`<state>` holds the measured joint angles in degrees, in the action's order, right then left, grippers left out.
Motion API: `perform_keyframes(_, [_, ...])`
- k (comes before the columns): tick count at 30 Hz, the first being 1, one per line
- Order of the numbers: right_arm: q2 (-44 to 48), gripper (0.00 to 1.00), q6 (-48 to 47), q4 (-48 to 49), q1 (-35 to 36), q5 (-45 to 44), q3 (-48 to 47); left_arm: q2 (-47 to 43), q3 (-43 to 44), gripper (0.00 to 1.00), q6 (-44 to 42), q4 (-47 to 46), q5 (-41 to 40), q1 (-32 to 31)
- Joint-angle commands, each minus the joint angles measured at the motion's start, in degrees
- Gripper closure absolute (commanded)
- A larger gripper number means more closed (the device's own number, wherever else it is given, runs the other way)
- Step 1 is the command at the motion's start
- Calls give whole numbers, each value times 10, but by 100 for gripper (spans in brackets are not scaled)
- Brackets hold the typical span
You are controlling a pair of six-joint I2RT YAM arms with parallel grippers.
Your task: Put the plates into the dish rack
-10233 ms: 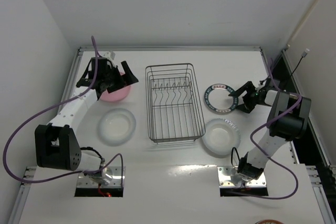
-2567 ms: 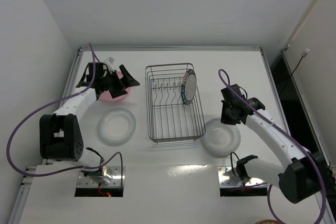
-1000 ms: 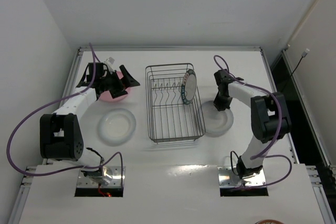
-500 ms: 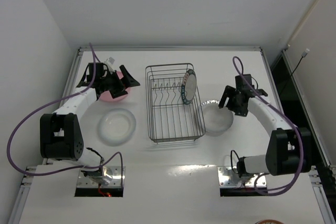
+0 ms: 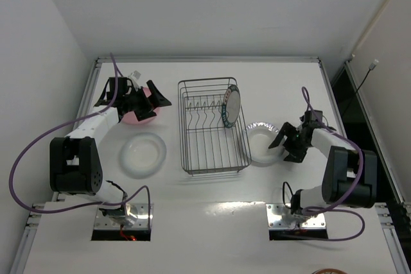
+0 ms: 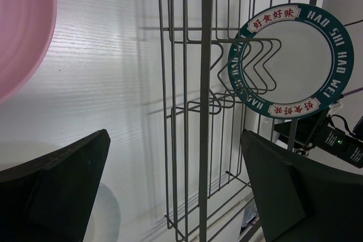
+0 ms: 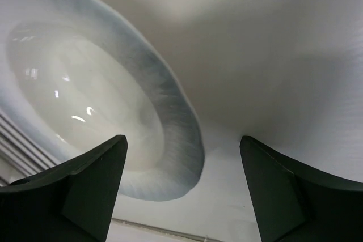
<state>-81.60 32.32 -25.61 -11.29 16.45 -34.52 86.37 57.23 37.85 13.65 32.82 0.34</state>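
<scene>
The wire dish rack (image 5: 212,134) stands mid-table, with the blue-rimmed plate (image 5: 230,107) upright on edge in its far right corner. A white plate (image 5: 263,142) lies flat just right of the rack. My right gripper (image 5: 280,147) is open at that plate's right rim; in the right wrist view the rim (image 7: 176,140) reaches in between the spread fingers, which are not touching it. My left gripper (image 5: 156,93) hangs open over the pink plate (image 5: 138,112). A second white plate (image 5: 143,154) lies flat left of the rack. The left wrist view shows the rack (image 6: 204,111) and the patterned plate (image 6: 289,63).
The table's raised metal border (image 5: 205,59) runs along the far side, and the side wall (image 5: 38,94) is close on the left. Purple cables (image 5: 32,152) loop from both arms. The arm bases sit at the near edge.
My right gripper has opened and swung from the white plate's far edge round to its right rim. The plate stays beside the rack. The left arm has not moved.
</scene>
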Motion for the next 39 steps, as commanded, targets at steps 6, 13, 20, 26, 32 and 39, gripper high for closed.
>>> perform_keyframes(6, [-18, 38, -10, 58, -6, 58, -12, -1, 5, 0, 4, -9, 7, 4])
perform_keyframes(13, [-44, 100, -10, 58, -24, 58, -17, -1, 5, 0, 4, -9, 7, 4])
perform_keyframes(20, [59, 100, -2, 14, -36, -10, 6, -1, 5, 0, 4, -9, 7, 4])
perform_keyframes(26, [217, 100, 10, -100, -36, -136, -105, -1, 5, 0, 4, -9, 7, 4])
perform_keyframes(32, [215, 100, 5, -100, -36, -97, -146, -1, 5, 0, 4, -9, 7, 4])
perform_keyframes(39, [215, 100, 12, -48, -36, -45, -92, -1, 5, 0, 4, -9, 7, 4])
